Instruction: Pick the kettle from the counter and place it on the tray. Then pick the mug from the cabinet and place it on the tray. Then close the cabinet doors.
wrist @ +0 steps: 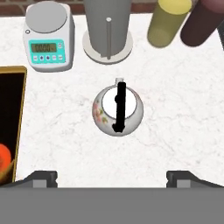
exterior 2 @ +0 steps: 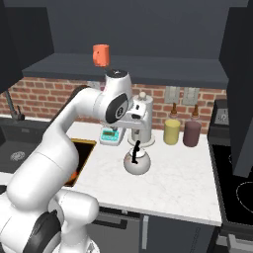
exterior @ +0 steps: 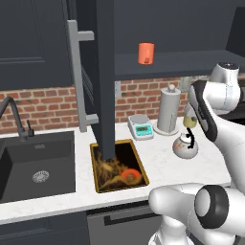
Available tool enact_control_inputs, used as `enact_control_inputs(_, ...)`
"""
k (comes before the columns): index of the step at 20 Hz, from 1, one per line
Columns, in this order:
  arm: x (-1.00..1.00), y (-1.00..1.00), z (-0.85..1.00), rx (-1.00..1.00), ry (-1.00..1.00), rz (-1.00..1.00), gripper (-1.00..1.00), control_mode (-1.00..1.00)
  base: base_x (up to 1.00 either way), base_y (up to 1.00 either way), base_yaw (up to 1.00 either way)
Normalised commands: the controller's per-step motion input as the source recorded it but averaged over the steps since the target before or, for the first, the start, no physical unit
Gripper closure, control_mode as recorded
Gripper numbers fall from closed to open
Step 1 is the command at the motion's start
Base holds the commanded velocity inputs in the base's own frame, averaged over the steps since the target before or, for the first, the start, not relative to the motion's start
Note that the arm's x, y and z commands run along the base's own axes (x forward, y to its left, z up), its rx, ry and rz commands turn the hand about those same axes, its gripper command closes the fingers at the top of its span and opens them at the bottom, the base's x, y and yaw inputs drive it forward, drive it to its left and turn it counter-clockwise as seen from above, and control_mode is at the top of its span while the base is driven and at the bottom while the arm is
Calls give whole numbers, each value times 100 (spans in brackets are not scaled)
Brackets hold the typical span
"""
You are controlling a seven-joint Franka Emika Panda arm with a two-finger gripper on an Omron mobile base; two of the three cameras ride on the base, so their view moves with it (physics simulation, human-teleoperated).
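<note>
The small round silver-white kettle (wrist: pixel 117 109) with its black handle stands upright on the white counter (wrist: pixel 175 109), also seen as kettle (exterior: pixel 185 145) and kettle (exterior 2: pixel 137 161). My gripper (exterior 2: pixel 137 128) hangs straight above it, open and holding nothing; in the hand view the gripper (wrist: pixel 113 177) has its tips spread wide below the kettle. The dark gold-rimmed tray (exterior: pixel 98 165) lies on the counter to the kettle's left, tray (wrist: pixel 21 87). The coral-orange mug (exterior: pixel 146 53) stands on the shelf of the navy cabinet (exterior: pixel 167 64), mug (exterior 2: pixel 101 55). An open cabinet door (exterior: pixel 103 72) hangs over the tray.
Behind the kettle stand a paper-towel roll (exterior: pixel 168 110), a kitchen scale (exterior: pixel 141 127), a yellow jar (exterior 2: pixel 171 132) and a dark-red jar (exterior 2: pixel 191 133). The dark sink (exterior: pixel 38 167) with its faucet (exterior: pixel 14 115) lies left of the tray. A stove (exterior 2: pixel 237 183) is at the right.
</note>
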Motion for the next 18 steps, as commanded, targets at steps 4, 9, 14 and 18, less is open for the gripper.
enact_control_inputs(4,12,0,-37,0,-1,0,-100,-100,0,0,0)
enact_control_inputs(9,30,-1,-32,0,1,0,-100,-100,0,0,0)
enact_control_inputs(14,39,-17,-19,0,5,0,-100,-100,0,0,0)
enact_control_inputs(18,32,-14,-20,0,3,0,-100,-100,0,0,0)
